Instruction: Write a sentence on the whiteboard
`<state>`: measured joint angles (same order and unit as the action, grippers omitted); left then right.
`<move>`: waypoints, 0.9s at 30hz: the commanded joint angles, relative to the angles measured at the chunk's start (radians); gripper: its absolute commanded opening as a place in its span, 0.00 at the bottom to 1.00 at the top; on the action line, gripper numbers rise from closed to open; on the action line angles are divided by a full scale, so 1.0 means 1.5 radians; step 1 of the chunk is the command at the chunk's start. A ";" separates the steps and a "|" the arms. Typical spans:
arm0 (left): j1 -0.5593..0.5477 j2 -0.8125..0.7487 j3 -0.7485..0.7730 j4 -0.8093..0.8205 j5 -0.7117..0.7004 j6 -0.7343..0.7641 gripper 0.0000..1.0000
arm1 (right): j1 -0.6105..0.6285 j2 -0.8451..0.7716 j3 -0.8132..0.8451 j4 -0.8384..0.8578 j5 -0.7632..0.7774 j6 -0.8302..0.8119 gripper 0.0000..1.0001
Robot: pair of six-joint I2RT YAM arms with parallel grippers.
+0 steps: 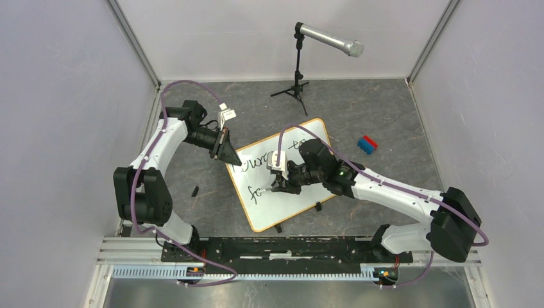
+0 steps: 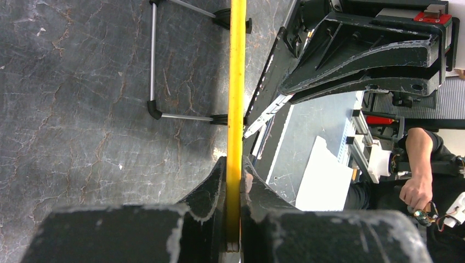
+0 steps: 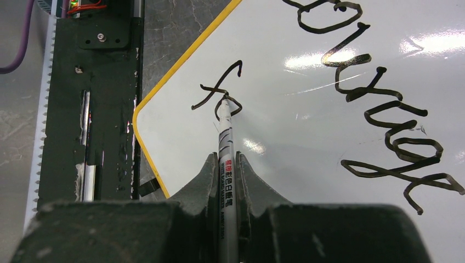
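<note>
On the grey table (image 1: 385, 115), the left gripper (image 1: 226, 154) clamps the whiteboard (image 1: 282, 206) edge and the right gripper (image 3: 225, 163) pinches a marker (image 3: 224, 129) at the sentence (image 3: 395, 110). If the board slips, the strokes could skew.

Microphone stand (image 1: 297, 70) beyond the whiteboard (image 1: 292, 204), red-blue block (image 1: 367, 144) off its right edge, bare tabletop (image 1: 359, 106) between them.

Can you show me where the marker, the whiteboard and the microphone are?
marker (image 3: 225, 148), right wrist view, on its white barrel.
whiteboard (image 1: 285, 206), top external view, on a bare white patch near its lower edge.
microphone (image 1: 328, 38), top external view, on its silver body.
</note>
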<state>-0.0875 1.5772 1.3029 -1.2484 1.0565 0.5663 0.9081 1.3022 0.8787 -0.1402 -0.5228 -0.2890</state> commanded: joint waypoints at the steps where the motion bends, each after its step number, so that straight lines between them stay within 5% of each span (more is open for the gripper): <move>1: 0.004 -0.022 0.015 -0.003 -0.047 0.017 0.02 | -0.003 -0.015 0.021 0.003 -0.005 -0.006 0.00; 27: 0.004 -0.024 0.015 -0.003 -0.047 0.014 0.02 | -0.030 -0.062 -0.008 -0.022 -0.022 -0.015 0.00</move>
<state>-0.0875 1.5753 1.3029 -1.2503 1.0565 0.5663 0.8673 1.2304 0.8707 -0.2039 -0.5640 -0.3035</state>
